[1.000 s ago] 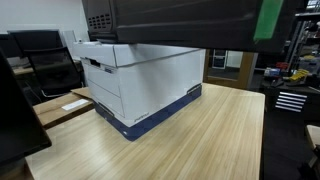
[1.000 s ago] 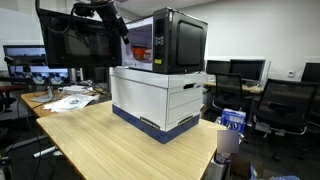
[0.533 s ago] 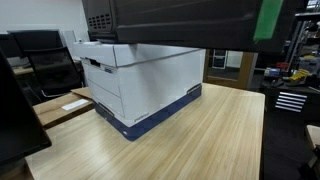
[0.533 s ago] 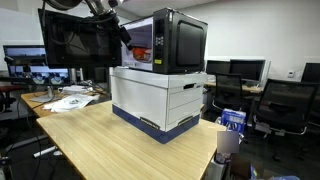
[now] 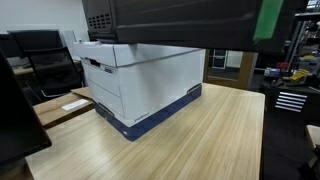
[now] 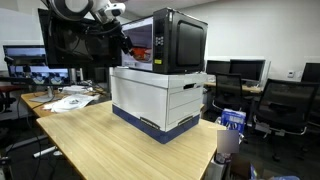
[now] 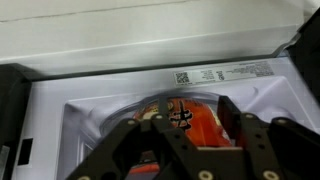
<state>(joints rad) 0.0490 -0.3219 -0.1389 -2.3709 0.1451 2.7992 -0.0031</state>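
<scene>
Even, bright indoor light is recorded in both exterior views, with soft sheen on the counter [image 5: 210, 135]; the wrist view is blurred, jaws out of focus.

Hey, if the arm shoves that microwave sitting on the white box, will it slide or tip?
Likely heavy for its size: the microwave is a boxy dark appliance, so a light nudge probably won't shift it. It sits flat on the white box, covering most of its top, so tipping seems unlikely; that top might flex.
</scene>
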